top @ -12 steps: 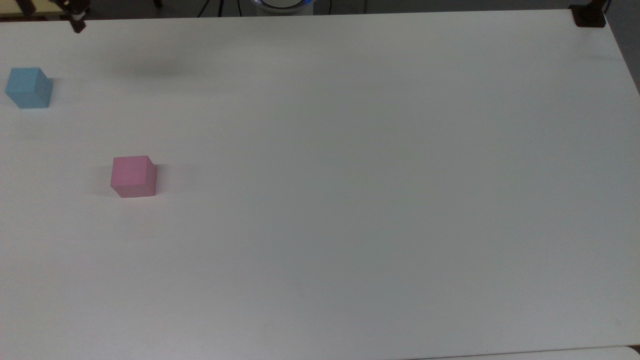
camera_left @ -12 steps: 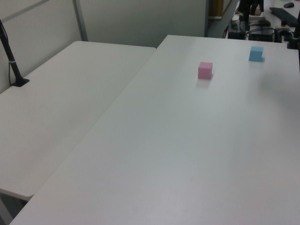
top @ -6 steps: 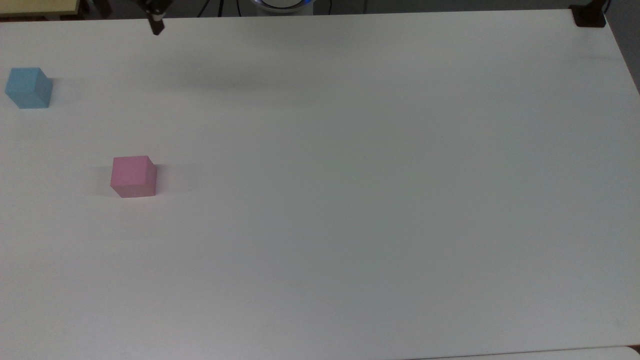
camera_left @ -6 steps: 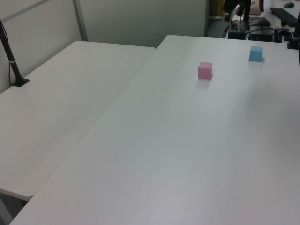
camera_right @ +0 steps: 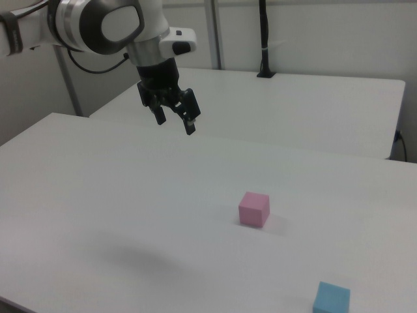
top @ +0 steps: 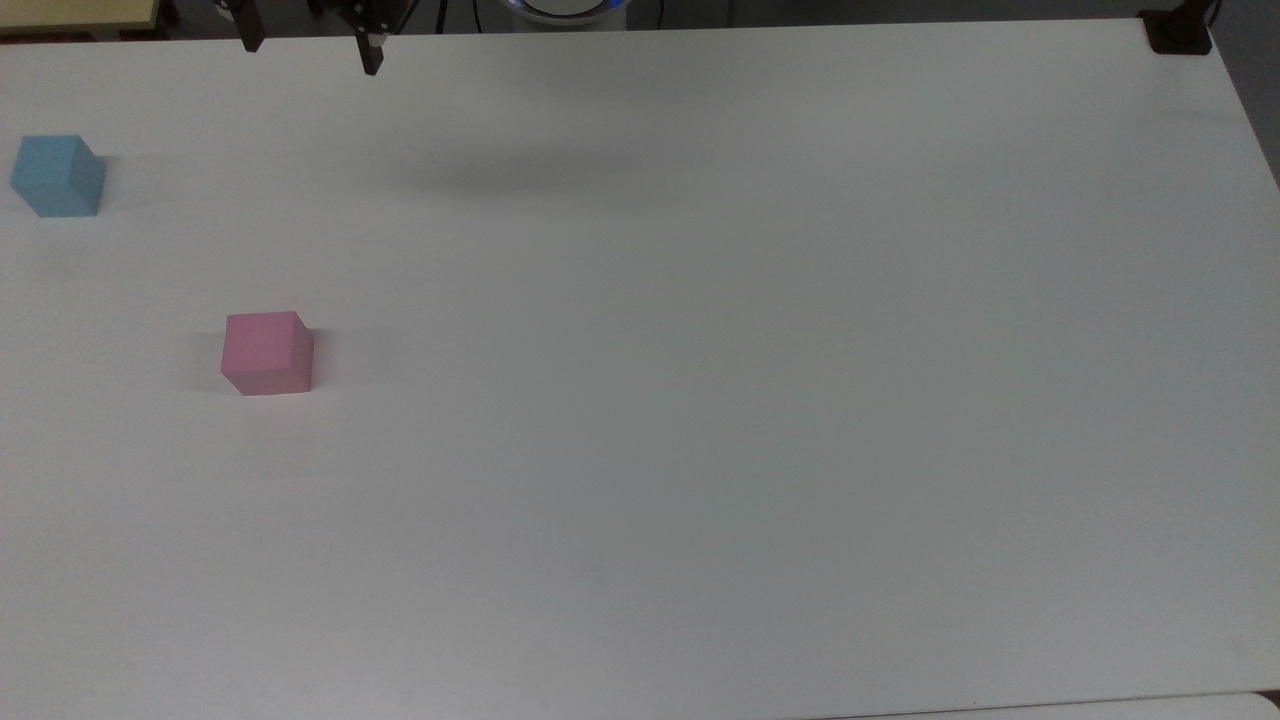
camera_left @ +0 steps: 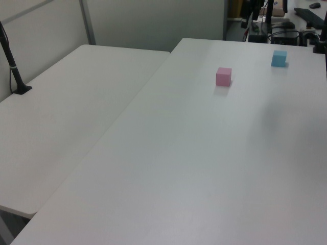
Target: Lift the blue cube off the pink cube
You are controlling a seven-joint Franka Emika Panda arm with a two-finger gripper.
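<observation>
Sitting nearest the lens in the right view, the blue cube (camera_right: pixel 331 298) rests flat on the white table (camera_right: pixel 98 195) on its own, with bare tabletop all round it. A little farther back stands the pink cube (camera_right: pixel 253 208), also square on the table, with nothing on top of it. The two are well apart; in the top view the blue cube (top: pixel 57 175) lies by the top view's left edge and the pink cube (top: pixel 266 352) lies lower and to its right. So the pictures show the unstacking as done already: blue is off pink and each block stands free.

Farther back again, the gripper (camera_right: pixel 174 117) hangs high above the table on the white Panda arm (camera_right: pixel 98 23), well away from both cubes. Its two dark fingers are spread apart and empty, nothing between them. In the top view the fingertips (top: pixel 371 55) poke in at the upper edge, beyond the far rim of the table.

By my judgement the step in hand is the retreat after release. The next move calls for little: keep the hand high and clear of both blocks, with no further grasp needed. Beyond the arm sits a second white table (camera_right: pixel 313 111) with a black post (camera_right: pixel 264 39) on it.
</observation>
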